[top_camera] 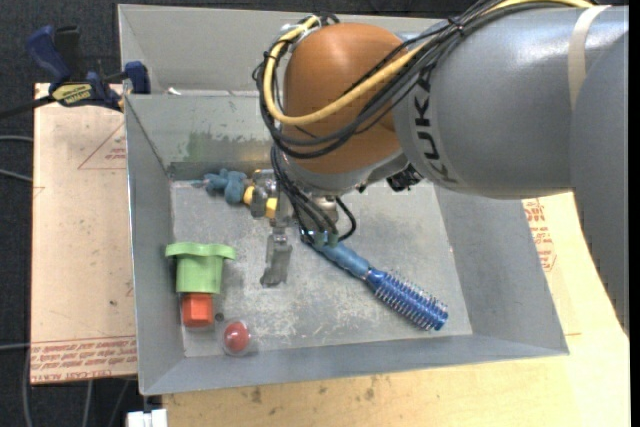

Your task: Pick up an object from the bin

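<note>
A grey metal bin [150, 215] with sloping walls and a speckled floor is seen from above. The arm is reached in from the right, its wrist covered by a rounded orange cover [340, 95] around which yellow and black cables [300, 120] are looped. Below that cover the gripper [275, 263] is lowered close to the middle of the bin floor, over a bare patch. Whether the claw is apart or together cannot be told, and nothing is seen held in it.

Nearest to it, just to the right, a blue plastic hairbrush [385, 287] is laid slantwise, its handle end pointed up towards the gripper and its bristled head directed to the lower right corner. To the left of the gripper, clearly apart from it, a green flanged plastic piece [198, 265] is found, with an orange-red block [198, 311] joined at its lower end. A small red ball [236, 337] is placed near the front wall, just beside that block. A teal-blue lumpy object [228, 185] is set by the back wall, up and left of the gripper.
</note>
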